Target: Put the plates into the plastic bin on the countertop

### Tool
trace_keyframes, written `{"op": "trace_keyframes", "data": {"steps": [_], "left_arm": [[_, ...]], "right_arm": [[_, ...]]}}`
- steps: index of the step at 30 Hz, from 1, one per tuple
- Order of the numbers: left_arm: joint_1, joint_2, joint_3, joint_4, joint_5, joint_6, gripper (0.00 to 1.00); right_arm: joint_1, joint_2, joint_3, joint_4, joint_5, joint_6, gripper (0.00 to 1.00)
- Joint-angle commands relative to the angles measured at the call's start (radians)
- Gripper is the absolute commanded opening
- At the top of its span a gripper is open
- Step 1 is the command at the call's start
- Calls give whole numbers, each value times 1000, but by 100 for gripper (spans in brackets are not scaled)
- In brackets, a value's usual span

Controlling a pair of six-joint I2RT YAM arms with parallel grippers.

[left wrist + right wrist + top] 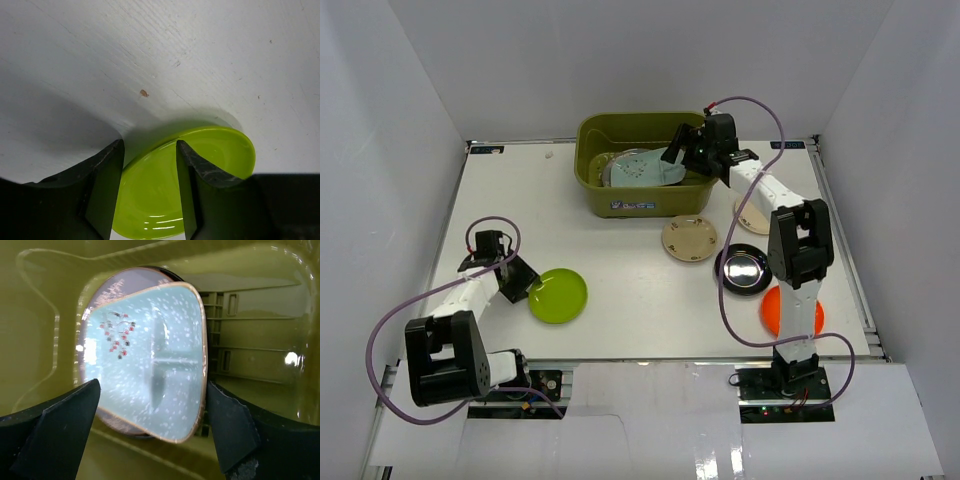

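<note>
Flat white table fills the frame, with the olive-green rectangular plastic bin up at top centre, and there's the pale mint rectangular plate lying inside it on a round grey patterned plate! The right gripper hangs just above, jaws spread wide, holding nothing. Lower left, the round lime green plate sits on the table, left gripper half-spread astride its rim, not clamped.

A pale mint rectangular plate, speckled white and marked with a small cluster of red and dark dots, is seen laid atop a round plate inside the olive-green plastic bin, framed by the widely spread fingers of the right gripper.
</note>
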Motion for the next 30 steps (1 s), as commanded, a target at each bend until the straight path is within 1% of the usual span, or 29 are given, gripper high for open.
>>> {"op": "trace_keyframes", "data": {"steps": [1, 3, 4, 5, 6, 7, 8, 9, 10, 11, 12, 13, 14, 15, 16, 17, 19, 20, 21, 22, 23, 25, 26, 27, 29, 30], "left_arm": [[-10, 10, -7, -10, -4, -3, 56], [-10, 5, -9, -10, -12, -2, 48], [-10, -3, -9, -9, -10, -3, 45], [-10, -6, -12, -4, -8, -3, 37], [-10, -9, -14, -2, -4, -1, 34], [-12, -13, -15, 2, -4, -2, 30], [-12, -15, -15, 1, -2, -1, 20], [-12, -21, -15, 4, -2, -1, 15], [-12, -24, -17, 7, 2, -1, 11], [-13, -35, -17, 7, 4, 2, 4], [-12, -40, -17, 8, 7, 4, 1], [-12, -47, -15, 8, 11, 5, 0], [-13, -62, -17, 10, 16, 7, 0], [-13, -70, -17, 11, 21, 10, 0], [-16, -81, -17, 17, 31, 11, 0], [-15, -107, -18, 21, 45, 22, 0], [-18, -139, -21, 46, 88, 34, 0], [-16, -161, -26, 56, 141, 39, 0], [-16, -209, -36, 70, 172, 42, 0], [-18, -236, -40, 92, 204, 43, 0], [-16, -294, -43, 103, 264, 37, 0], [-16, -349, -47, 134, 318, 22, 0], [-18, -371, -40, 136, 362, 17, 0], [-16, -386, -29, 133, 382, 11, 0], [-38, -411, 12, 131, 421, 2, 0], [-57, -411, 28, 134, 456, -13, 0]], "right_arm": [[0, -186, 8, 22, -30, -36, 90], [-2, -226, -29, -4, -58, -45, 90], [-3, -278, -56, -4, -72, -49, 90], [-3, -309, -126, -3, -93, -51, 90], [-3, -339, -170, -1, -99, -52, 90], [-2, -405, -219, 20, -102, -54, 90], [-3, -443, -330, 38, -113, -52, 90], [-3, -477, -387, 57, -116, -49, 90], [-3, -552, -447, 98, -122, -45, 90], [-3, -591, -569, 115, -132, -30, 90], [-3, -623, -630, 150, -132, -26, 92], [-3, -692, -685, 176, -127, -25, 94], [-5, -726, -740, 181, -103, -25, 96], [-12, -756, -838, 180, -86, -23, 94], [-22, -816, -887, 181, -75, -22, 87], [-55, -845, -974, 184, -60, -13, 71], [-103, -919, -1049, 184, -58, -2, 46], [-127, -944, -1081, 184, -67, 1, 39], [-178, -982, -1110, 183, -69, 1, 36], [-199, -999, -1157, 180, -66, -15, 37], [-238, -1014, -1173, 152, -31, -25, 44], [-273, -1042, -1204, 129, 17, -51, 57], [-311, -1045, -1210, 91, 46, -57, 67], [-331, -1047, -1218, 91, 57, -65, 73], [-388, -1038, -1236, 86, 45, -75, 79], [-432, -1028, -1241, 86, 33, -80, 80]]}}
